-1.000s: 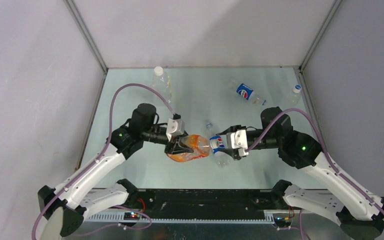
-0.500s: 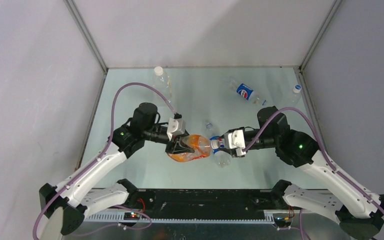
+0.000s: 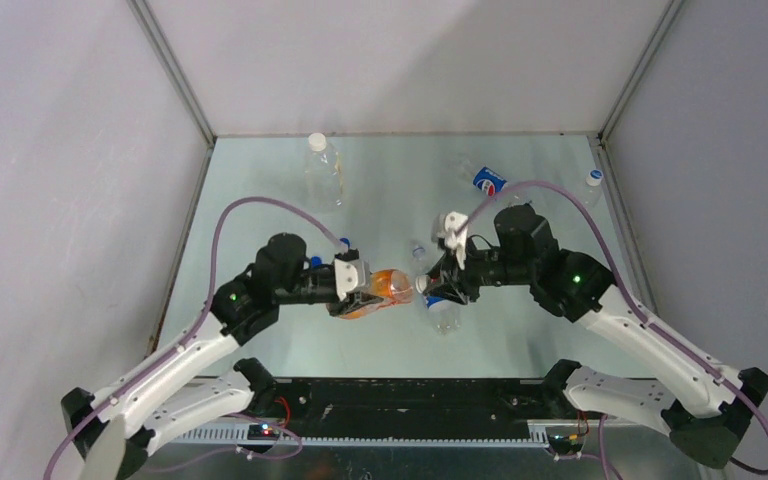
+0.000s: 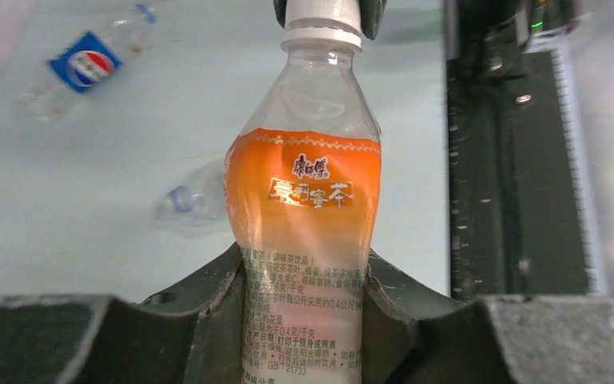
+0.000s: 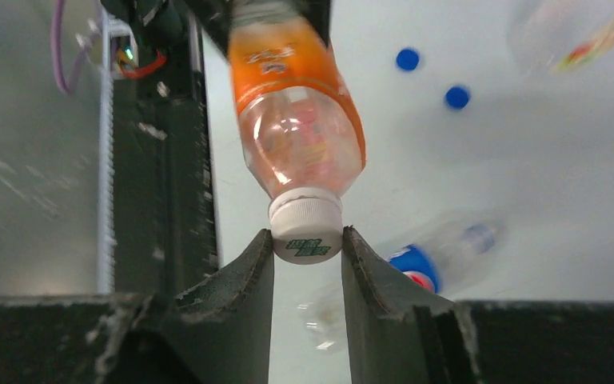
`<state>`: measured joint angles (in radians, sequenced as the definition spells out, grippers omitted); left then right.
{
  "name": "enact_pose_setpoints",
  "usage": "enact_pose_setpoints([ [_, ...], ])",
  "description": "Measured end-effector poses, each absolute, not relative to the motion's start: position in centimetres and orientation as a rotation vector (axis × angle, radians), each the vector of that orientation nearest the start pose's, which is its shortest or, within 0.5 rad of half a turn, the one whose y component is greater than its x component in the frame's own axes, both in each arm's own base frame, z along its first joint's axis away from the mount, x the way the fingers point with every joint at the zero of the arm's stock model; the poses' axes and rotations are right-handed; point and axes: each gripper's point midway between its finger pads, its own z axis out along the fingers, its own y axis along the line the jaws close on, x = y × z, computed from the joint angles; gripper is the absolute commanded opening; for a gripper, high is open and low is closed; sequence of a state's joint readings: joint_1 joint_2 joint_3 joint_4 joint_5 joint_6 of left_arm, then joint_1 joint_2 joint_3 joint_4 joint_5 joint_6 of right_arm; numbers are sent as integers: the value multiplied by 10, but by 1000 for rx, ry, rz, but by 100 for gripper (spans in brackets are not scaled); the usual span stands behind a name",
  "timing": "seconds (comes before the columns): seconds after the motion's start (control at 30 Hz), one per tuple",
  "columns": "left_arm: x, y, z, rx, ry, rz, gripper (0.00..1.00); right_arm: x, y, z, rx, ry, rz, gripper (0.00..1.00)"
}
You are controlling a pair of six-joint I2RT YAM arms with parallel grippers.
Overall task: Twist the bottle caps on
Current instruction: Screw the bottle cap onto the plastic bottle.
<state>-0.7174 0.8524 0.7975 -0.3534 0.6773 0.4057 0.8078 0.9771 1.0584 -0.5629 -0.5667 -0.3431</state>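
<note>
Right gripper (image 5: 307,244), newly rolled over, pinches the white cap (image 5: 306,230), in line with the level orange bottle (image 4: 304,200) clamped by left gripper (image 4: 304,262).

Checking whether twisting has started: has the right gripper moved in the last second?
Yes. The right gripper, gripping the white plastic screw cap, rolled: its white camera block swung toward the blue-labelled clear bottle lying at the back.

Centre blocked: orange bottle (image 3: 390,287) in mid-air, Pepsi bottle (image 3: 444,316) lying beneath, blue caps (image 5: 406,58) toward left edge. Far edge: clear bottle (image 3: 322,170) left, second Pepsi bottle (image 3: 490,182) right; open surface (image 3: 400,180) between.
</note>
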Motion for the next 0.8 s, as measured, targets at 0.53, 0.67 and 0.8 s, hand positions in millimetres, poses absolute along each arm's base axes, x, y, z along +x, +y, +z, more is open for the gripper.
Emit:
enact_pose_setpoints([
  [0.53, 183, -241, 233, 1335, 1277, -320, 0, 176, 283, 263, -574, 2098, 1256, 58],
  [0.67, 195, -229, 230, 1300, 1348, -367, 0, 165, 274, 277, -820, 1905, 1179, 68],
  [0.8, 192, -231, 231, 1328, 1406, -517, 0, 148, 260, 292, -1137, 1599, 1019, 70],
])
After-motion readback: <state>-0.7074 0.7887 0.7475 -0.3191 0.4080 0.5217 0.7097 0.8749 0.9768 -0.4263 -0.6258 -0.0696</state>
